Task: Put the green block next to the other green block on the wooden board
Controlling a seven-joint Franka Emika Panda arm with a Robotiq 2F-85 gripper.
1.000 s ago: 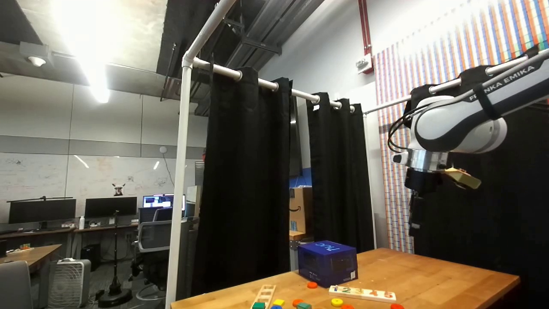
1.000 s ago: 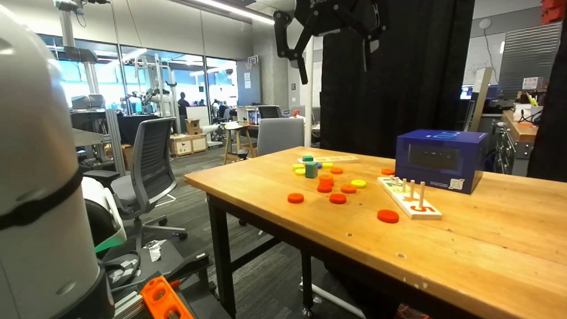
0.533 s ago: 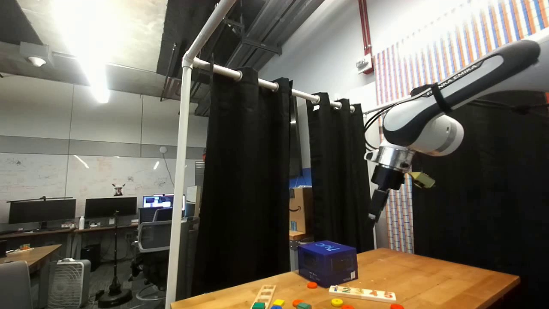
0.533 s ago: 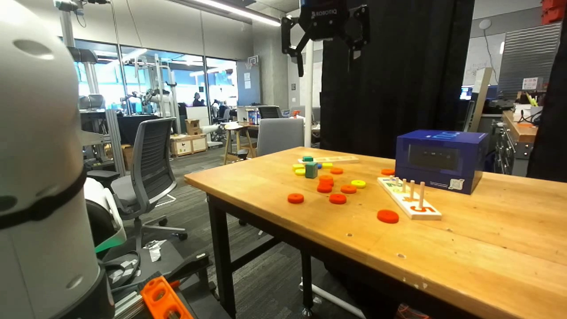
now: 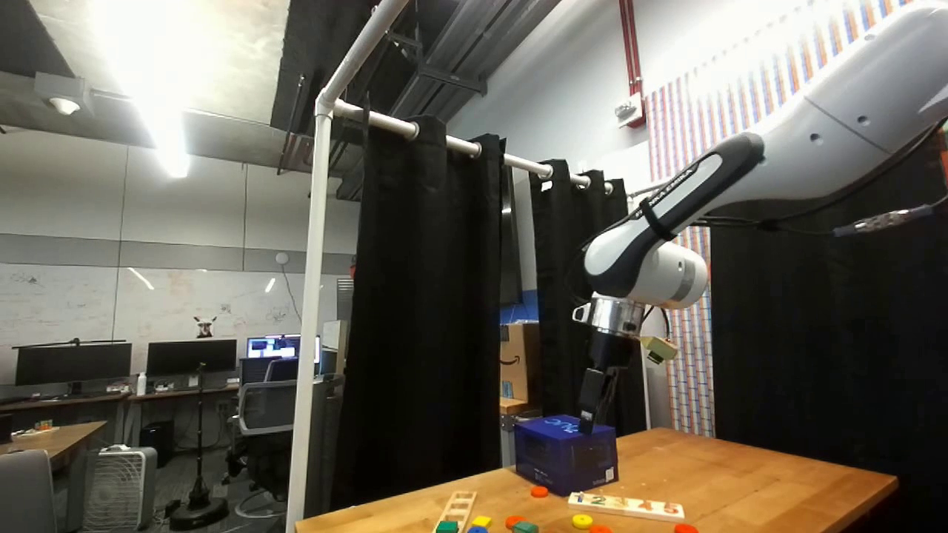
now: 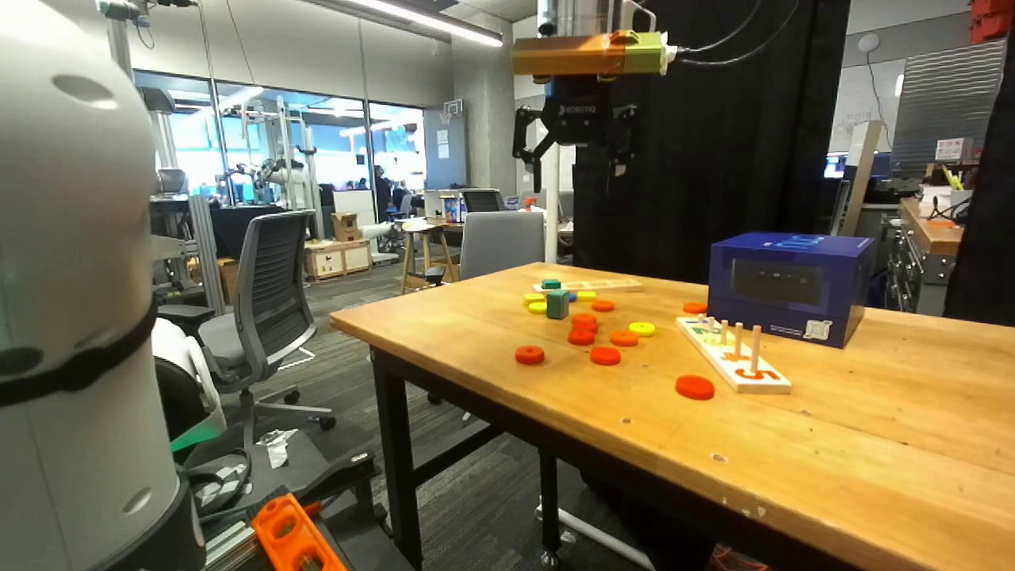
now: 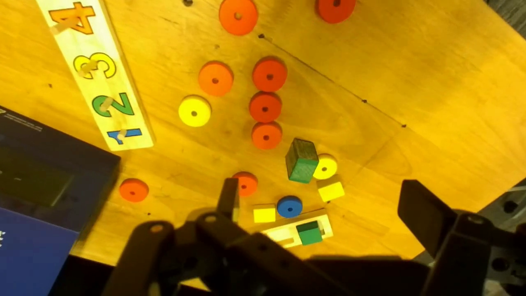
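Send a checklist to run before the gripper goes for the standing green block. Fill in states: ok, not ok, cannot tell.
1. Gripper open, nothing held: ok, jaws wide apart.
2. Standing green block upright: ok.
3. Gripper down at that block: not ok, it hangs above the wooden board.
4. Block free of the yellow disk right beside it: cannot tell whether they touch.
5. Other green block visible to the wrist camera: ok, it sits on the slotted strip.

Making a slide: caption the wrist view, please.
Open hand above the wooden board: green block near a yellow disc, another green block on a slotted strip.
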